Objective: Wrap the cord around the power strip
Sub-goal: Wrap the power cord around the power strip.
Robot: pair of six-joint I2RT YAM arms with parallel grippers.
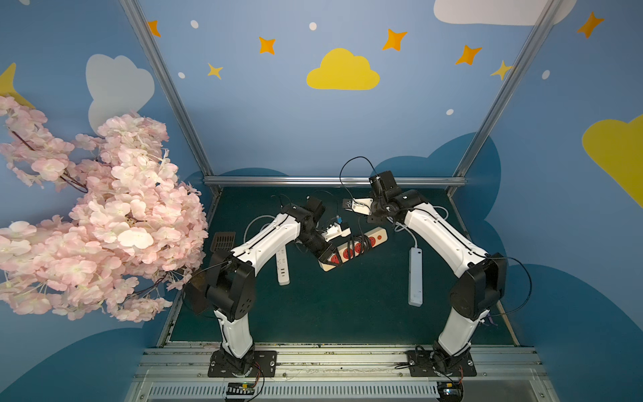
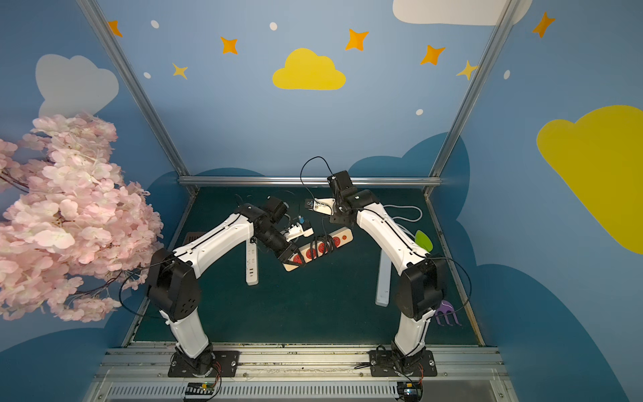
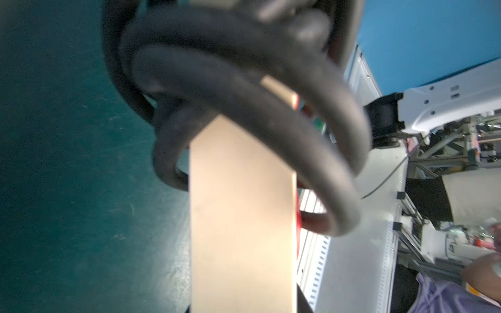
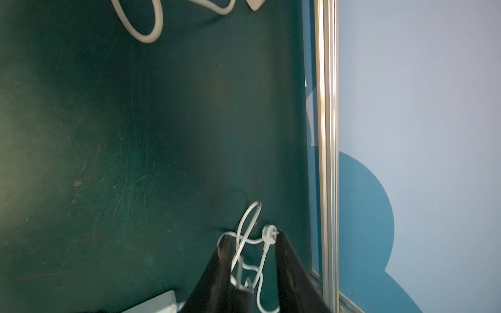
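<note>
Item: power strip [image 1: 352,251], beige with red sockets, one end pinched between the closed fingers of the left gripper [image 1: 330,259]. The rest of its length runs straight out from those fingertips. Long axis: from the left fingers toward the space beneath the right gripper [image 1: 348,203]. The end with the red button points away from the left fingers and lies below the right ones, apart from them. The socket face is turned up in both top views. Whether the free end rests on the green table [image 1: 348,313] or hangs just clear of it cannot be told. Item: black cord [image 1: 362,242], in several turns around the middle of the strip, just beyond the left fingertips. In the left wrist view the loops [image 3: 271,113] stand slack off the beige body rather than lying snug. Right gripper: fingers [image 4: 222,257] parted, the black cord's plug between them, a white cord and plug [image 4: 268,233] on the table beyond. Status, as judged: winding largely done. What looks left is snugging the loops, securing any loose tail (the plug is in the right gripper) and setting the strip down.
</note>
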